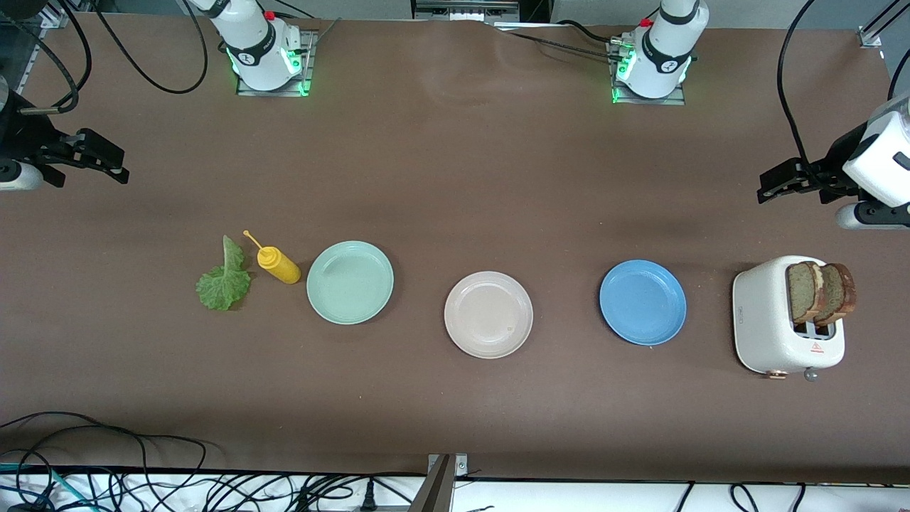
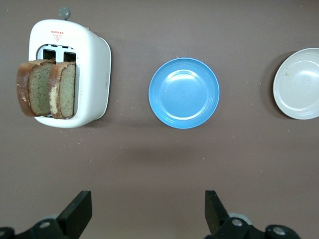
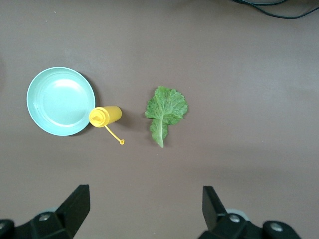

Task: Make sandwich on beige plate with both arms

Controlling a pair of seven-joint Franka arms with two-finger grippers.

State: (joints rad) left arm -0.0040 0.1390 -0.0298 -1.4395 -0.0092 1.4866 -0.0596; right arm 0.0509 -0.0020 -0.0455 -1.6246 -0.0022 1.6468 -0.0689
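The beige plate (image 1: 488,313) lies empty at the table's middle; it also shows in the left wrist view (image 2: 298,83). Two brown bread slices (image 1: 821,291) stand upright in a white toaster (image 1: 775,327) at the left arm's end, also in the left wrist view (image 2: 47,88). A green lettuce leaf (image 1: 225,279) lies flat at the right arm's end, seen in the right wrist view (image 3: 166,112) too. My left gripper (image 1: 768,186) (image 2: 148,199) is open and empty, up over bare table near the toaster. My right gripper (image 1: 117,167) (image 3: 145,195) is open and empty, up over bare table near the lettuce.
A mint-green plate (image 1: 350,281) and a yellow squeeze bottle (image 1: 278,264) lying on its side are between the lettuce and the beige plate. A blue plate (image 1: 643,301) lies between the beige plate and the toaster. Cables run along the table's front edge.
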